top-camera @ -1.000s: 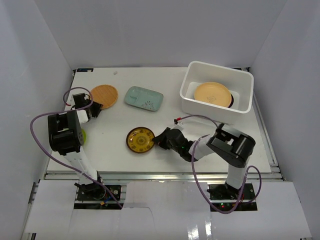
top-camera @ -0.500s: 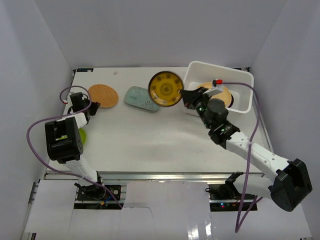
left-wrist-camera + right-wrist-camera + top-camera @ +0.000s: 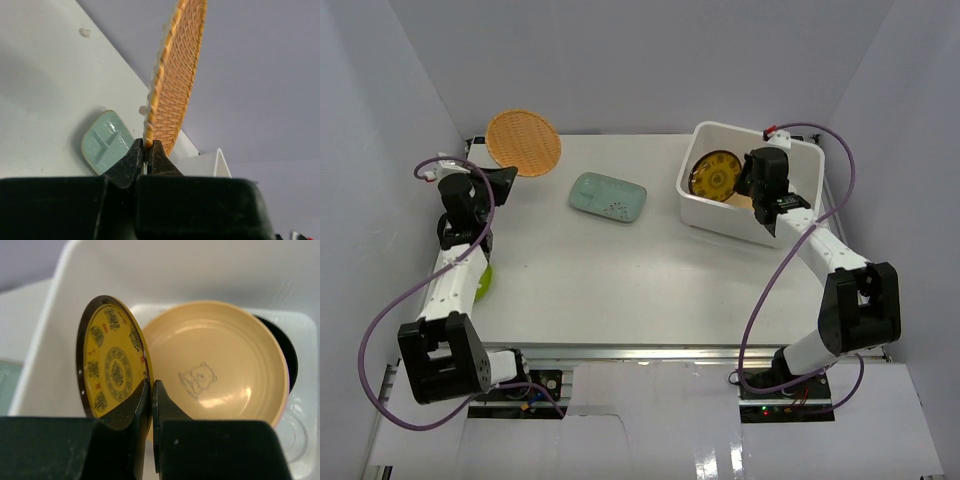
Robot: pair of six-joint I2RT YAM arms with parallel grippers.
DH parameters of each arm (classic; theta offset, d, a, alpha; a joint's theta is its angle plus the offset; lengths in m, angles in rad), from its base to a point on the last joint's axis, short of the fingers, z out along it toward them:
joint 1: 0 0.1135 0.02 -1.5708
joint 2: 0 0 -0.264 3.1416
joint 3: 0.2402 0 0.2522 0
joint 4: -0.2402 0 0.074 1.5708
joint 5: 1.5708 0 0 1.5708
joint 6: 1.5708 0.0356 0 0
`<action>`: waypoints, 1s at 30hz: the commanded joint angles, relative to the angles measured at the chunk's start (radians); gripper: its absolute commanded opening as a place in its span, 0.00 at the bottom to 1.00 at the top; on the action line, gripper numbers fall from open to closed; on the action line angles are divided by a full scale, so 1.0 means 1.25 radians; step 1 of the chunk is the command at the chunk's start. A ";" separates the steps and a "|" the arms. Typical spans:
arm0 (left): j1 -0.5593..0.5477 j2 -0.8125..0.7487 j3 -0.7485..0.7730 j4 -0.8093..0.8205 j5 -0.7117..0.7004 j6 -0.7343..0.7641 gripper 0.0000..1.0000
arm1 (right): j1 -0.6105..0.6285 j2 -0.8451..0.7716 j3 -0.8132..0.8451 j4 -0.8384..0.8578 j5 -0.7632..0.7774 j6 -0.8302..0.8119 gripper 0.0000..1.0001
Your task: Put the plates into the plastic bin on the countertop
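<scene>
Right end effector point(image 3: 151, 382), peach plate point(image 3: 220, 365) beneath

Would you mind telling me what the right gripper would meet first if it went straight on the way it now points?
Most likely the peach plate lying in the bin, straight beyond the right gripper, which is shut on the yellow patterned plate; depth is hard to judge.

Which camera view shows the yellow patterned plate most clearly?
The right wrist view: the yellow patterned plate is close up, its pattern sharp, held by the right gripper over the bin. The top view shows it small; the left wrist view does not show it.
</scene>
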 commanded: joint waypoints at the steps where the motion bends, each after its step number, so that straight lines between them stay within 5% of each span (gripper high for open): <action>1: -0.037 -0.066 0.027 0.036 0.055 -0.004 0.00 | 0.009 -0.038 -0.040 -0.018 -0.050 -0.033 0.08; 8: -0.181 -0.081 0.080 0.037 0.080 -0.006 0.00 | 0.015 -0.175 -0.189 -0.009 -0.187 0.014 0.08; 12: -0.265 -0.049 0.119 0.046 0.093 -0.016 0.00 | 0.013 -0.235 -0.197 -0.040 -0.168 0.010 0.08; 22: -0.495 0.062 0.203 0.068 0.122 0.007 0.00 | -0.099 -0.161 -0.181 -0.058 -0.103 0.025 0.10; 24: -0.537 0.094 0.241 0.067 0.130 0.016 0.00 | -0.123 -0.157 -0.175 -0.058 -0.136 0.033 0.63; 26: -0.565 0.147 0.267 0.056 0.128 0.027 0.00 | -0.132 -0.170 -0.153 -0.088 -0.144 0.035 0.95; 30: -0.646 0.260 0.377 -0.006 0.100 0.077 0.00 | -0.142 -0.249 -0.142 -0.098 -0.128 0.041 0.92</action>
